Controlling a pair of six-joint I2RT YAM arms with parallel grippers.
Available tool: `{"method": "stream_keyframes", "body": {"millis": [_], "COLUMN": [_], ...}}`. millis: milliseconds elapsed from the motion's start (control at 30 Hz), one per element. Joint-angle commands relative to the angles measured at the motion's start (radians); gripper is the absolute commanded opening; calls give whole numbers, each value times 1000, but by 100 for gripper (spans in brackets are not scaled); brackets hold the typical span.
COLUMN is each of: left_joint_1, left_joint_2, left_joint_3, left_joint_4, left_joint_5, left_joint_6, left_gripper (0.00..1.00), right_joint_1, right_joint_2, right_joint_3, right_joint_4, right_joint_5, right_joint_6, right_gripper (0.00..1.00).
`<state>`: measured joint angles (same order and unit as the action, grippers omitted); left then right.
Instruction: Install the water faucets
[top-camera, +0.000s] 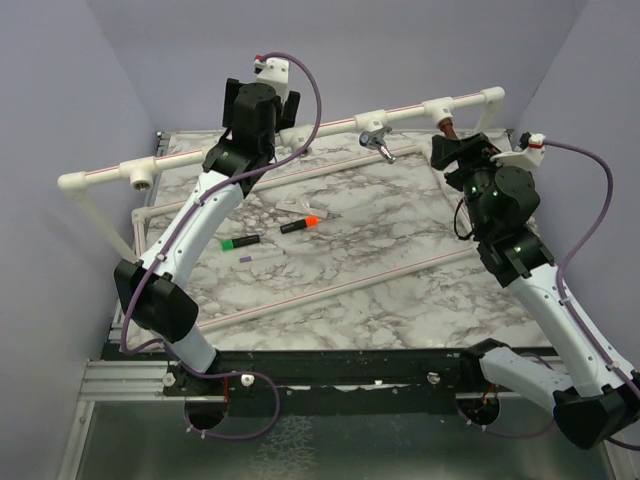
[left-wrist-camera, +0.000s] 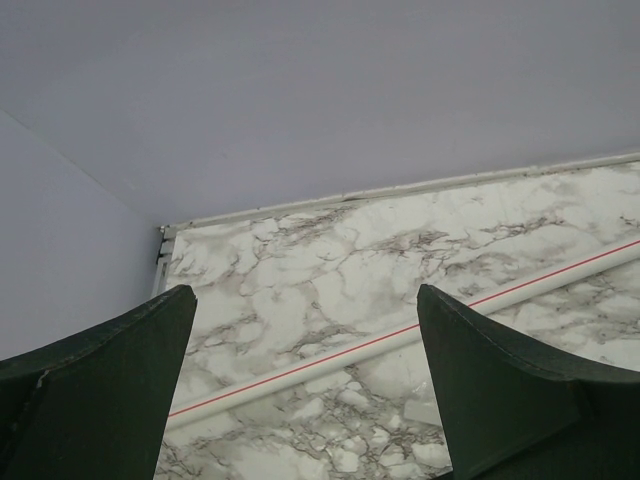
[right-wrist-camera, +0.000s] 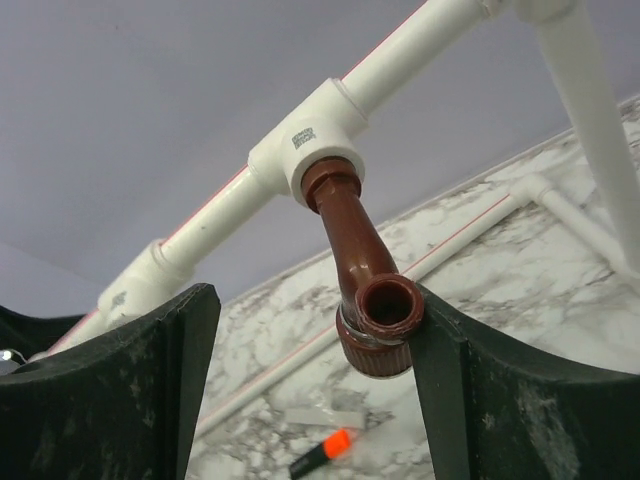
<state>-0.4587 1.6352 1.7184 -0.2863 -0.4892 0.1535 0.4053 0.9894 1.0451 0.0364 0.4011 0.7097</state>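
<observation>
R gripper (right-wrist-camera: 310, 297) fingers stand apart w/ the copper faucet (right-wrist-camera: 358, 262) between them, close against one finger, its base seated in a white tee fitting (right-wrist-camera: 300, 142) on the raised pipe (right-wrist-camera: 420, 35). L gripper (left-wrist-camera: 305, 297) is spread wide above the marble table (left-wrist-camera: 300, 265); chrome faucet (top-camera: 377, 142) sits in another tee on that pipe.

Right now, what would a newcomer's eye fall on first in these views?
The copper-coloured faucet, seated in a white tee fitting on the raised pipe rail, hangs between the open fingers of the right gripper. Further left, the chrome faucet hangs mid-rail; an orange-capped marker and a green-capped marker lie on the marble table.
</observation>
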Motion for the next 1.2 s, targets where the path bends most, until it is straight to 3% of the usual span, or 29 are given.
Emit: {"method": "stream_keyframes", "body": {"millis": [0, 400, 700, 1000, 1167], "left_joint_1": [-74, -75, -78, -79, -80], "left_joint_2": [82, 78, 77, 75, 78], "left_joint_3": [-54, -55, -56, -57, -56], "left_joint_4": [-122, -122, -122, -120, -122], "left_joint_5": [144, 144, 142, 140, 139], "left_joint_6": [-82, -82, -82, -79, -76], "left_gripper": [93, 93, 93, 93, 93], "right_joint_1": [48, 47, 21, -211, -221], "right_joint_2": [-25, -56, -9, 27, 11], "right_joint_3": [93, 12, 31, 1, -40], "right_joint_4": [-32, -67, -53, 1, 78], "right_joint_5": [-149, -81, -96, -435, -513], "right_joint_6": [-223, -467, -473, -256, -235], "right_gripper": [79, 83, 84, 80, 77]}}
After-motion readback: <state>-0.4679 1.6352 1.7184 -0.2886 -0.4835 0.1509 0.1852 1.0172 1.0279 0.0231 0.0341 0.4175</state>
